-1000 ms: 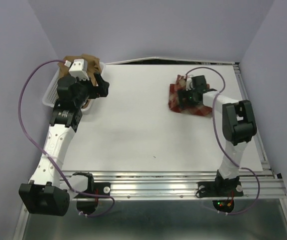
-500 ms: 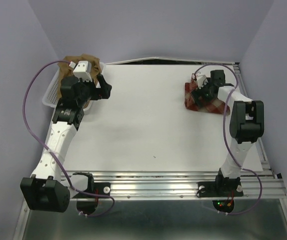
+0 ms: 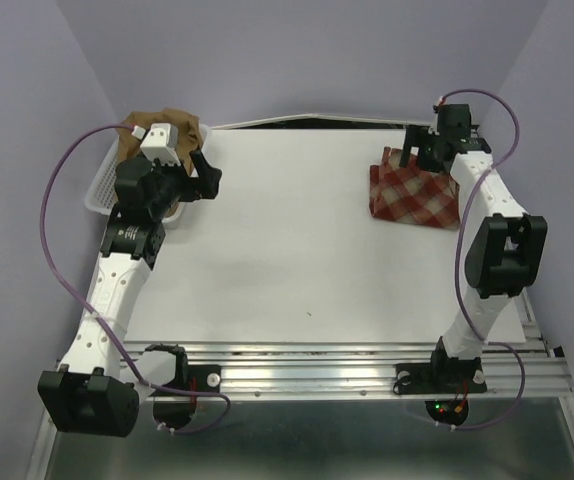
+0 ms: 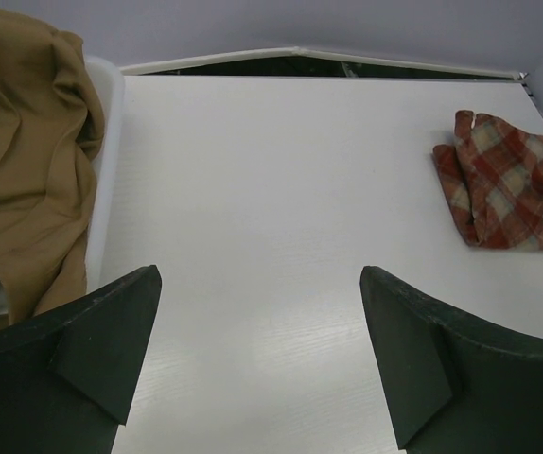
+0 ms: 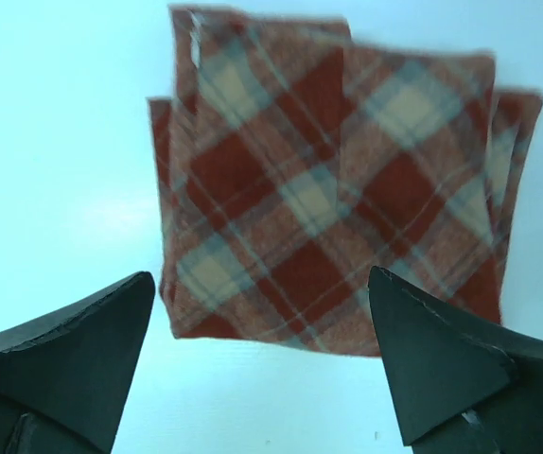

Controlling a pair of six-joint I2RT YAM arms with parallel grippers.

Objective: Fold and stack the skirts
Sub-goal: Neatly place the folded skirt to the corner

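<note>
The red-and-cream plaid skirt (image 3: pixel 413 194) lies folded flat at the table's far right; it also shows in the right wrist view (image 5: pixel 328 189) and the left wrist view (image 4: pixel 503 184). My right gripper (image 3: pixel 417 152) is open and empty, raised over the skirt's far edge; in the right wrist view (image 5: pixel 262 369) nothing is between the fingers. The tan-brown skirt (image 3: pixel 167 122) lies bunched in the white basket (image 3: pixel 99 188) at the far left, also in the left wrist view (image 4: pixel 26 170). My left gripper (image 3: pixel 203 172) is open and empty beside the basket, with bare table between its fingers in the left wrist view (image 4: pixel 260 350).
The white basket's rim (image 4: pixel 107 161) runs along the table's left edge. A dark gap (image 3: pixel 307 122) lies behind the table's far edge. The purple walls close in on three sides. A metal rail (image 3: pixel 367 365) runs along the near edge.
My right gripper has let go of the plaid skirt and pulled back to the far right. The skirt shifted right and now lies flat. The left arm has barely moved.
</note>
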